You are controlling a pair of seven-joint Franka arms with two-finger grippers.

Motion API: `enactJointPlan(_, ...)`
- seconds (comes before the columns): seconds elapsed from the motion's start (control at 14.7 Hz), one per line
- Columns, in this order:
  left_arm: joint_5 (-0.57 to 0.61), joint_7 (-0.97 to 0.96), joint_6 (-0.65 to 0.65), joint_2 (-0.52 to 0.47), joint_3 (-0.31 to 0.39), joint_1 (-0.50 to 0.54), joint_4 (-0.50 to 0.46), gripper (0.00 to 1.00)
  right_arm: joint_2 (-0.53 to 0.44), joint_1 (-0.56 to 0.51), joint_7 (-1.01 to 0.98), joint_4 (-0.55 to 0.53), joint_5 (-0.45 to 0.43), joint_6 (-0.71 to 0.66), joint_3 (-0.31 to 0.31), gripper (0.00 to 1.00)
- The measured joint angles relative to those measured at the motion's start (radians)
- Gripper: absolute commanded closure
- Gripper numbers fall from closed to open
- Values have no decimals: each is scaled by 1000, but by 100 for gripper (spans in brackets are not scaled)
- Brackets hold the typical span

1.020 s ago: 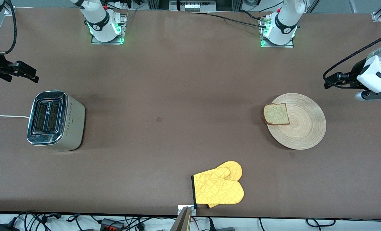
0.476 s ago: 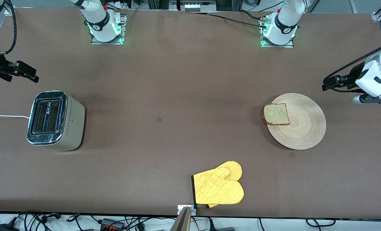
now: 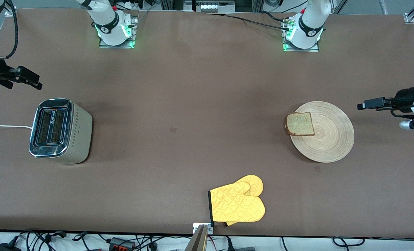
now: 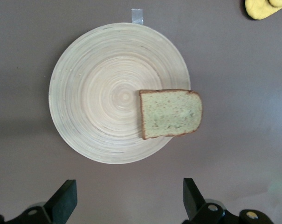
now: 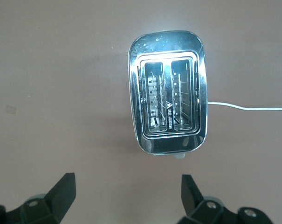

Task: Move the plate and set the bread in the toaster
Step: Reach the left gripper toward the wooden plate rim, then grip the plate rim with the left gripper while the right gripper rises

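The plate (image 3: 322,131), bread (image 3: 300,124) overhanging its rim, sat untouched at the desk's (image 3: 193,104) left-arm end while I held the left claw (image 4: 127,205) empty and wide open above it; next required: descend, grip the rim; right claw (image 5: 127,203), likewise open, waited over the toaster (image 3: 59,130).

A wide brown counter (image 3: 200,104) with a matte surface fills nearly the whole front view, lit evenly from above, with soft shadows. Two small dark square marks sit on it, one near the middle (image 3: 173,129). Along its near edge runs a pale strip of floor strewn with tangled black cables (image 3: 88,240). Past its top edge stand metal frame rails and more wiring (image 3: 210,5).
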Motion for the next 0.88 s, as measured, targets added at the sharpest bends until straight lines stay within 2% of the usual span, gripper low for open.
enactJointPlan(0.27,-169,291,4,169,110,6,5,0,0,0,0,0,0,0,0,0)
enactJointPlan(0.48,-224,426,37,267,124,25,13,0,1,0,0,0,0,0,0,0)
enactJointPlan(0.88,-311,607,58,378,180,37,20,0,47,28,-3,-3,0,0,7,0)
